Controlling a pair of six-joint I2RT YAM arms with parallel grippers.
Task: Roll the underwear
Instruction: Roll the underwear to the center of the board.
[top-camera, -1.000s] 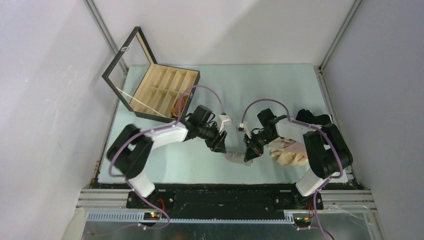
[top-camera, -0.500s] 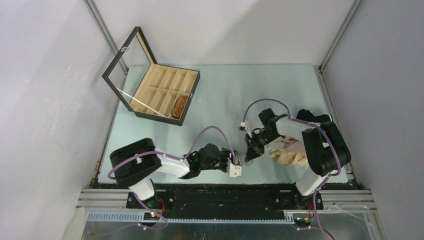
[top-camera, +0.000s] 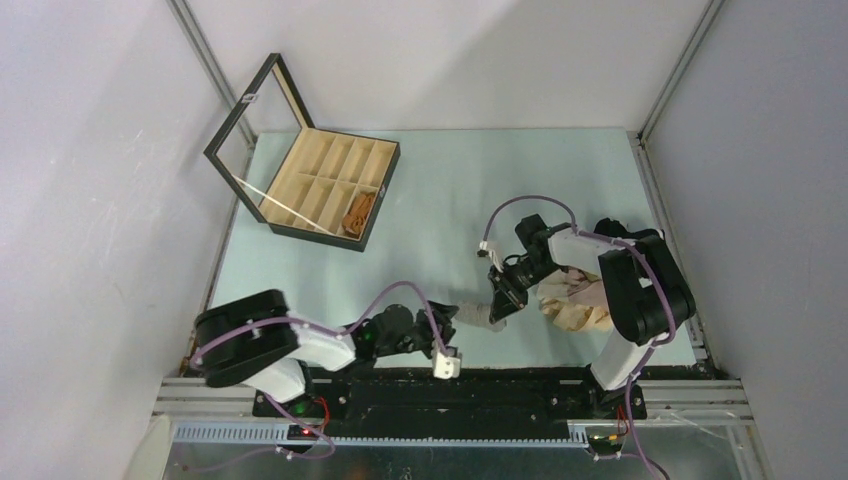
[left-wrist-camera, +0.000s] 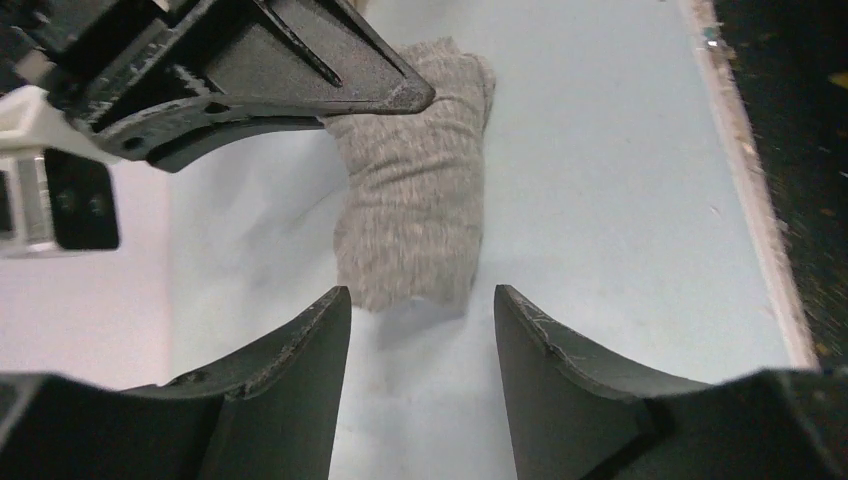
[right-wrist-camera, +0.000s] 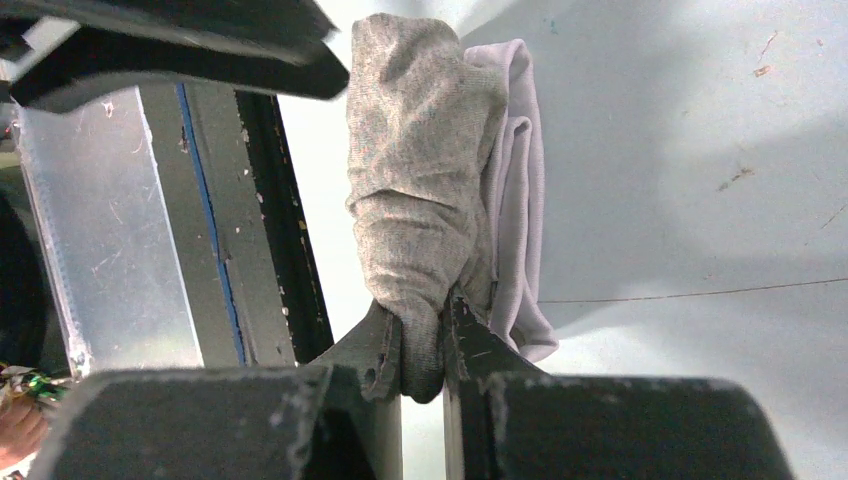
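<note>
We are clamping the grey underwear (right-wrist-camera: 420, 180) by its right end in the right gripper (right-wrist-camera: 422, 338), close to the near edge of the table (top-camera: 450, 190). The left gripper (left-wrist-camera: 420, 305) is part open just beside its left end, the far-left box (top-camera: 325, 175) well apart.

Pale blue-green table (top-camera: 450, 190), black-framed wooden box (top-camera: 318, 178) set open at its far left corner, grey underwear roll (top-camera: 472, 314) laid close to the near edge, beige and pale pink underwear heap (top-camera: 575, 310) piled just to the right.
</note>
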